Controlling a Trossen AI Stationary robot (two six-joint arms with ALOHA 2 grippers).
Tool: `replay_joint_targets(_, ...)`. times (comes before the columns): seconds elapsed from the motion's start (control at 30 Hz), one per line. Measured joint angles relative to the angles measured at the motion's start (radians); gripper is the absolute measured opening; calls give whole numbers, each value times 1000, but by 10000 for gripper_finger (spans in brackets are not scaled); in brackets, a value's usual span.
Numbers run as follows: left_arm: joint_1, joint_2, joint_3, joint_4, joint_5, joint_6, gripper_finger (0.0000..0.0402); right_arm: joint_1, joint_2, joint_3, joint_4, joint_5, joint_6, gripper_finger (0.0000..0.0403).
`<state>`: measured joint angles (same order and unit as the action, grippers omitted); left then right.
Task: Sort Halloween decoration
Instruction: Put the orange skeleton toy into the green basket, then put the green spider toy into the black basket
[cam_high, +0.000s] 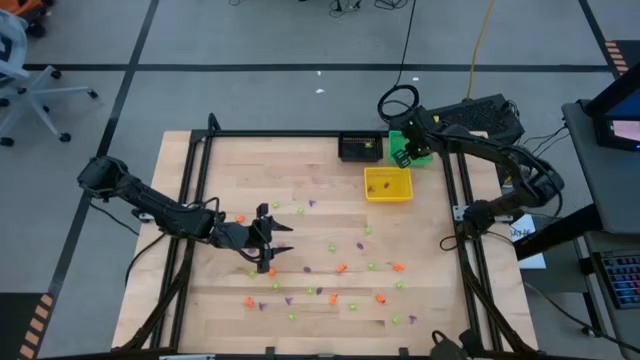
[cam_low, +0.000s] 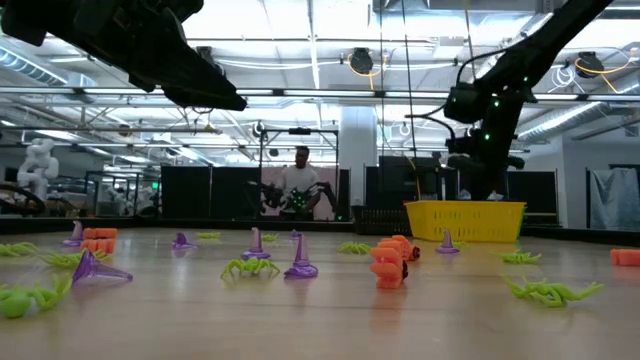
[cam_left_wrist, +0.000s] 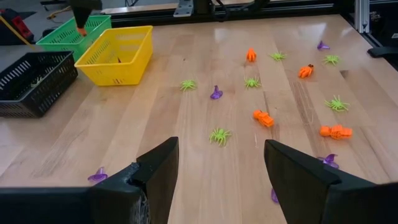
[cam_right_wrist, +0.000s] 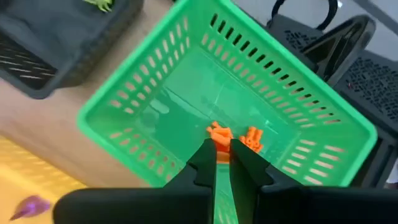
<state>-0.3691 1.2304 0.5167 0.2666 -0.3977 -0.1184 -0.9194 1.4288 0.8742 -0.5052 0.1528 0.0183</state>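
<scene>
Tiny orange, purple and light-green trinkets lie scattered over the wooden table (cam_high: 340, 268). My left gripper (cam_high: 272, 240) hovers open over the table's left-middle part. In its wrist view a green spider (cam_left_wrist: 219, 134) lies just beyond its fingertips (cam_left_wrist: 221, 148). My right gripper (cam_high: 404, 153) is at the far right, above the green bin (cam_right_wrist: 124, 118), shut on an orange trinket (cam_right_wrist: 217, 135). A second orange trinket (cam_right_wrist: 252, 138) lies on the green bin's floor. My right gripper pinches the orange trinket (cam_right_wrist: 219, 143) between its two fingertips, coming from above and pointing down. The trinket (cam_left_wrist: 81, 28) is lifted clear over the inside of the green bin and sticks out past the fingertips; the left wrist view shows it below the fingers.
The black bin (cam_high: 360, 148), the green bin (cam_high: 422, 152) and the yellow bin (cam_high: 388, 184) stand together at the table's far right. The yellow bin holds a purple trinket (cam_right_wrist: 31, 204). A black frame rail edges the table. A person stands far behind it (cam_low: 300, 185).
</scene>
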Motion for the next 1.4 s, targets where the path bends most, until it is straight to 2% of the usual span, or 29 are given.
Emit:
replay_joint_targets(0.27,0,0,0,-5,0,0,235,-29,61,0,25,0,24,13)
replay_joint_targets(0.67,0,0,0,-26,0,-7,235,-37,62,0,31,2,24,15)
replay_joint_targets(0.77,0,0,0,-26,0,-7,235,-37,49,0,30,3,23,26)
replay_joint_targets(1.2,0,0,0,-22,0,-18,235,-21,-113,0,-69,-3,38,122)
replay_joint_targets(1.3,0,0,0,-22,0,-32,235,25,-187,0,-84,-71,58,131)
replay_joint_targets(1.4,0,0,0,-22,0,-33,235,125,-283,0,-87,-127,98,131)
